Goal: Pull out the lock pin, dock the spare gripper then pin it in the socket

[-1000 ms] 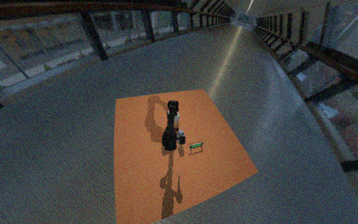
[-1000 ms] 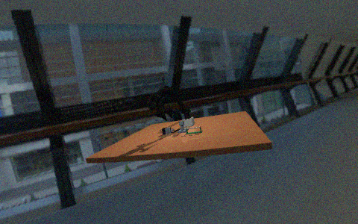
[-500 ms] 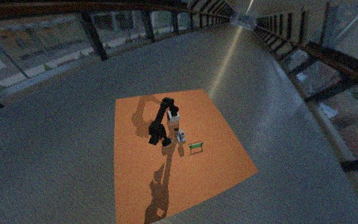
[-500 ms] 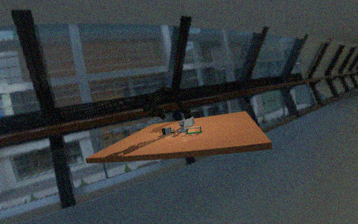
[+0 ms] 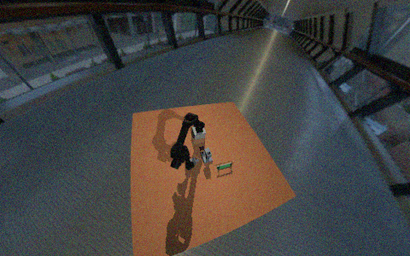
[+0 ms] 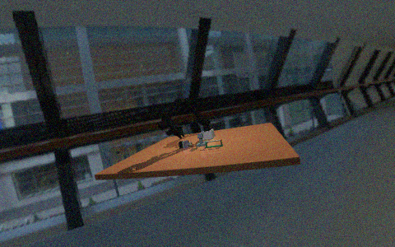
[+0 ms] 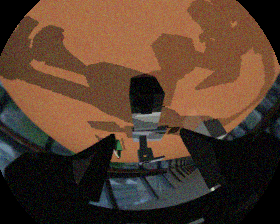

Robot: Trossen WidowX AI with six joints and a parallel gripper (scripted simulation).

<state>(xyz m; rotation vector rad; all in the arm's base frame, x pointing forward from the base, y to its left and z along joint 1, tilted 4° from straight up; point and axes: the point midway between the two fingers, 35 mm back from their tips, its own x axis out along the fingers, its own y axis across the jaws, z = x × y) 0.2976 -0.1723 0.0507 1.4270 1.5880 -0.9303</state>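
My black arm arches over the orange table top (image 5: 243,141) (image 6: 258,144) (image 7: 124,23). My gripper (image 5: 181,163) (image 6: 177,133) (image 7: 148,135) is open and empty, low over the table to the left of the parts. My arm's white and grey base stands behind it. A grey part that looks like the spare gripper (image 5: 207,155) (image 6: 206,134) lies just to its right. In the wrist view a solid black block (image 7: 145,92) with a grey piece (image 7: 148,121) under it lies ahead between my fingers. The lock pin is too small to make out.
A small green-rimmed stand (image 5: 225,167) (image 6: 214,143) sits on the table right of the parts; a sliver of it shows in the wrist view (image 7: 115,147). The table's edges drop off to a grey floor (image 5: 63,192). Dark window frames (image 6: 40,103) line the hall.
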